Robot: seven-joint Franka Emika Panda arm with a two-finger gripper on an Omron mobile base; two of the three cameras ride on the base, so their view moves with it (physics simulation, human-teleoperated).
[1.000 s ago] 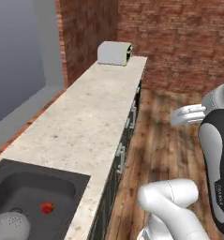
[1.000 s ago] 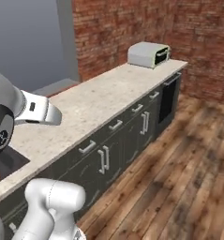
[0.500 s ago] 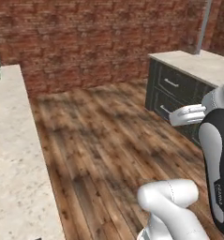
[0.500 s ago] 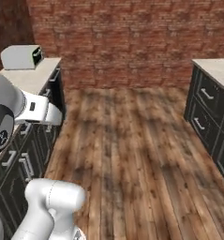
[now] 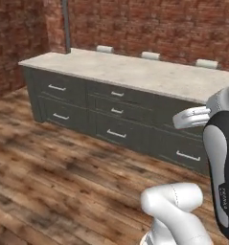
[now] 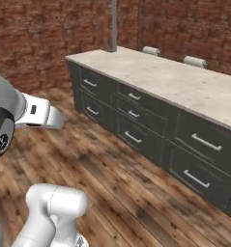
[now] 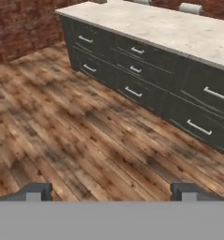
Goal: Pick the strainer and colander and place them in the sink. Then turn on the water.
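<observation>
My gripper is open, its two dark fingertips set wide apart with nothing between them. It hangs over bare wooden floor and looks toward a run of dark cabinets. The white arm rises at the right of the left base view, and the same arm stands at the left of the right base view. The strainer, the colander, the sink and the water are out of view.
A long dark grey cabinet block with drawer handles and a pale stone top stands ahead across the floor. Behind it run a red brick wall and a grey pole. Small white rounded things show past the far edge.
The whole picture has swung: the base has turned away from the counter with the sink and the toaster, across the open floor, to a different cabinet block. The gripper stays open.
</observation>
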